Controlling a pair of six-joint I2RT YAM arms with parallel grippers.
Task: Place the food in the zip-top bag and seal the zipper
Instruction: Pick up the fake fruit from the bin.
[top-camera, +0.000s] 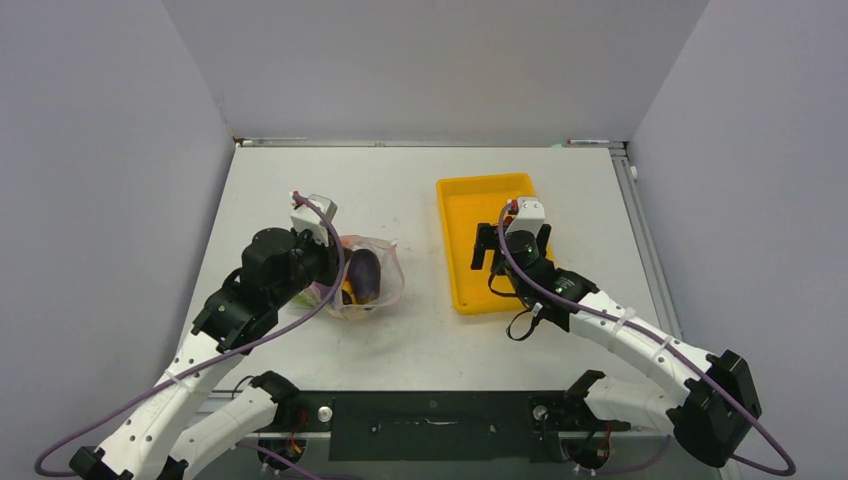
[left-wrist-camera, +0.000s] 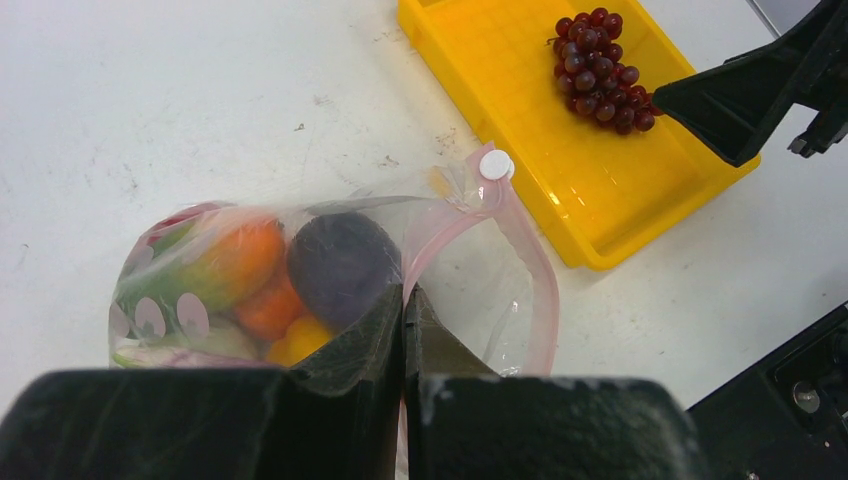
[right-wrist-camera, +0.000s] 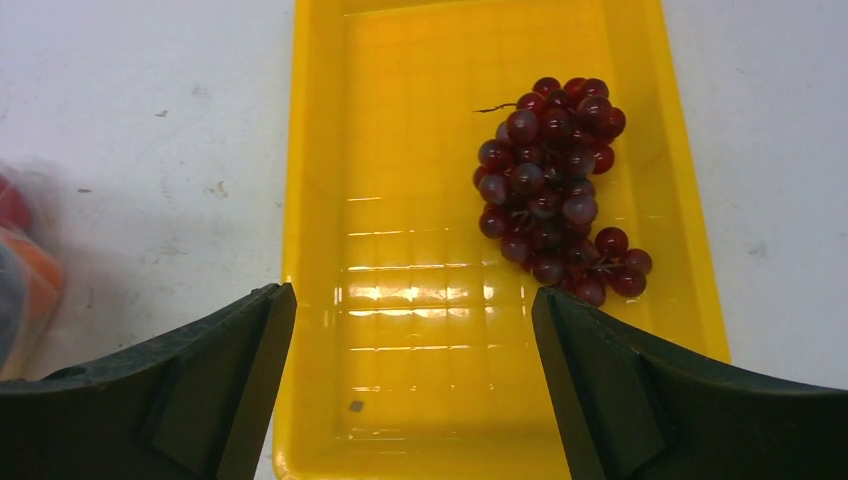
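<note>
L pincer (left-wrist-camera: 404, 295): clenched tight, fingertips together at left rim of zip-top bag (left-wrist-camera: 470, 290). Looks to be pinching the film there, though plastic betw. tips is hard to make out. L arm bent at elbow, reaching from near-left to bag at left-centre of tabletop (top-camera: 400, 200).

R pincer (right-wrist-camera: 412, 295): spread wide, released, nothing held or touched. Hangs over near half of yellow tray (right-wrist-camera: 320, 200). R arm stretched from near-right, wrist above tray.

Bag mouth open, pink zipper (left-wrist-camera: 540, 280) looping out toward tray, unsealed. Inside: dark eggplant (left-wrist-camera: 343, 265), orange pepper (left-wrist-camera: 240, 260), yellow piece (left-wrist-camera: 305, 340).

In tray, right of bag: grapes (right-wrist-camera: 555, 185) only, by right wall, apart from R pincer.
</note>
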